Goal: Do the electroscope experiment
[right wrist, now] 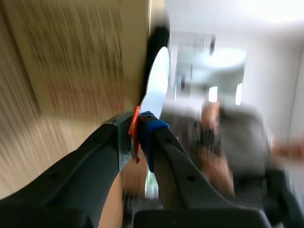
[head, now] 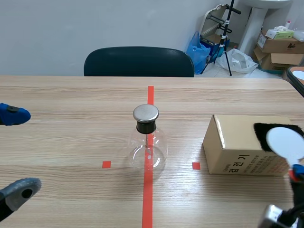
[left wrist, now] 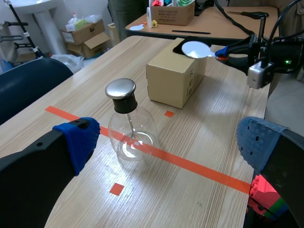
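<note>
The electroscope, a clear glass flask (head: pixel 148 147) with a round metal cap (head: pixel 146 114), stands on the red tape line at mid-table. A white disc (head: pixel 285 141) on an orange handle (right wrist: pixel 134 128) rests against black cloth (head: pixel 262 133) on a cardboard box (head: pixel 237 147). My right gripper (head: pixel 295 175) is shut on that handle, at the box's near right corner. My left gripper (head: pixel 16 152) is open at the table's left, well apart from the flask (left wrist: pixel 130 128). The left wrist view shows the disc (left wrist: pixel 197 49) on the box (left wrist: pixel 173 78).
A dark chair back (head: pixel 138 61) stands behind the table's far edge. Boxes and bags lie on the floor at the back right (head: pixel 278 45). Bare wood lies between the flask and the box, and to the flask's left.
</note>
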Motion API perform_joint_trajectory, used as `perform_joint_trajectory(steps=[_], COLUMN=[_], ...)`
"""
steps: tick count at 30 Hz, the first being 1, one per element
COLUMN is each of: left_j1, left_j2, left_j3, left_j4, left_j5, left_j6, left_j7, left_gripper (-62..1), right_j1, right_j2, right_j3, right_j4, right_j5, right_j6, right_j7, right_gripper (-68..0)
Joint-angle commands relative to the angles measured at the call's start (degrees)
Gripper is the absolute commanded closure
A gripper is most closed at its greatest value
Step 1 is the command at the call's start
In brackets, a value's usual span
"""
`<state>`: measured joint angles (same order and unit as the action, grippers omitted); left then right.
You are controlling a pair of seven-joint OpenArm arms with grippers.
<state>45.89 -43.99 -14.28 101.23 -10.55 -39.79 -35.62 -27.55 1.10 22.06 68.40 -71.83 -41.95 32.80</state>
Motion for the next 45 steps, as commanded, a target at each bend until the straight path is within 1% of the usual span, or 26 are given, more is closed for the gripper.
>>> perform_joint_trajectory(steps=[1, 4, 5, 8, 9, 10, 13, 14, 15, 18, 19, 22, 23, 24, 27, 28, 29, 32, 33, 36, 37, 38, 41, 42, 43, 45], left_j1=[0.1, 0.1, 0.1, 0.1, 0.1, 0.1, 0.1, 0.1, 0.1, 0.1, 0.1, 0.1, 0.1, 0.1, 0.1, 0.1, 0.1, 0.1, 0.1, 0.1, 0.1, 0.1, 0.1, 0.1, 0.1, 0.1], left_j2=[0.0, 0.0, 0.0, 0.0, 0.0, 0.0, 0.0, 0.0, 0.0, 0.0, 0.0, 0.0, 0.0, 0.0, 0.0, 0.0, 0.0, 0.0, 0.0, 0.0, 0.0, 0.0, 0.0, 0.0, 0.0, 0.0], left_j3=[0.0, 0.0, 0.0, 0.0, 0.0, 0.0, 0.0, 0.0, 0.0, 0.0, 0.0, 0.0, 0.0, 0.0, 0.0, 0.0, 0.0, 0.0, 0.0, 0.0, 0.0, 0.0, 0.0, 0.0, 0.0, 0.0], left_j4=[0.3, 0.3, 0.3, 0.3, 0.3, 0.3, 0.3, 0.3, 0.3, 0.3, 0.3, 0.4, 0.4, 0.4, 0.4, 0.4, 0.4, 0.4, 0.4, 0.4, 0.4, 0.4, 0.4, 0.4, 0.4, 0.4], left_j5=[-0.9, -0.9, -0.9, -0.9, -0.9, -0.9, -0.9, -0.9, -0.9, -0.9, -0.9, -1.0, -1.0, -1.0, -1.0, -1.0, -1.0, -1.0, -1.0, -1.0, -1.0, -1.0, -1.0, -1.0, -1.0, -1.0], left_j6=[-0.1, -0.1, -0.1, -0.1, -0.1, -0.1, -0.1, -0.1, -0.1, -0.1, -0.1, -0.1, -0.1, -0.1, -0.1, -0.1, -0.1, -0.1, -0.1, -0.1, -0.1, -0.1, -0.1, -0.1, -0.1, -0.1], left_j7=[-1.0, -1.0, -1.0, -1.0, -1.0, -1.0, -1.0, -1.0, -0.9, -0.9, -1.0, -1.9, -2.1, -2.1, -2.1, -2.1, -2.1, -2.1, -2.1, -2.1, -2.1, -2.1, -2.1, -2.1, -2.1, -2.1], left_gripper=[-61.5, -61.5, -61.5, -61.5, -61.5, -61.5, -61.5, -61.5, -61.5, -61.5, -61.5, -61.5, -61.5, -61.5, -61.5, -61.5, -61.5, -61.5, -61.5, -61.5, -61.5, -61.5, -61.5, -61.5, -61.5, -61.5], right_j1=[-0.3, 0.3, 0.3, -0.1, -0.1, 0.0, 0.2, 0.2, -0.1, -0.3, -0.2, 0.3, 0.4, 0.4, 0.0, 0.0, -0.1, 0.1, 0.1, -0.1, -0.3, -0.2, 0.1, 0.1, 0.0, -0.3], right_j2=[1.3, 1.2, 1.1, 1.1, 1.1, 1.3, 1.2, 1.1, 1.0, 1.0, 1.2, 1.2, 1.1, 0.9, 0.8, 1.0, 1.3, 1.4, 1.3, 1.1, 1.2, 1.3, 1.3, 1.3, 1.2, 1.2], right_j3=[0.9, 0.7, 0.7, 0.8, 0.8, 0.8, 0.8, 0.8, 0.8, 0.9, 0.9, 0.8, 0.7, 0.7, 0.9, 0.9, 0.9, 0.8, 0.7, 0.9, 0.9, 1.0, 0.9, 0.9, 0.9, 1.0], right_j4=[0.2, 0.2, 0.2, 0.2, 0.2, 0.2, 0.2, 0.2, 0.2, 0.2, 0.2, 0.2, 0.2, 0.2, 0.2, 0.2, 0.2, 0.2, 0.2, 0.2, 0.2, 0.2, 0.2, 0.2, 0.2, 0.2], right_j5=[0.4, 0.2, 0.2, 0.2, 0.1, -0.1, -0.2, -0.1, 0.2, 0.2, 0.0, -0.4, -0.4, -0.2, 0.2, 0.2, 0.1, 0.0, 0.0, 0.3, 0.0, -0.3, -0.9, -0.8, -0.5, 0.1], right_j6=[-1.6, -1.2, -1.4, -1.7, -1.4, -1.0, 0.0, -0.1, -0.1, -0.1, -0.1, 0.0, 0.0, -0.2, -0.1, 0.0, 0.0, 0.2, 0.2, 0.0, 0.5, 1.0, 1.3, 1.3, 1.3, 1.3], right_j7=[1.4, 11.1, 11.3, -0.2, -1.9, -0.6, 11.5, 12.2, 10.1, -1.5, -1.3, 10.4, 11.8, 10.7, -1.7, -2.6, -0.7, 10.7, 11.3, 0.1, -1.9, -0.8, 11.4, 12.9, 11.5, 2.5], right_gripper=[-1.3, -1.3, -1.3, -1.3, -1.3, -1.3, -1.3, -1.3, -1.3, -1.3, -1.3, -1.3, -1.3, -1.3, -1.3, -1.3, -1.3, -1.3, -1.3, -1.3, -1.3, -1.3, -1.3, -1.3, -1.3, -1.3])
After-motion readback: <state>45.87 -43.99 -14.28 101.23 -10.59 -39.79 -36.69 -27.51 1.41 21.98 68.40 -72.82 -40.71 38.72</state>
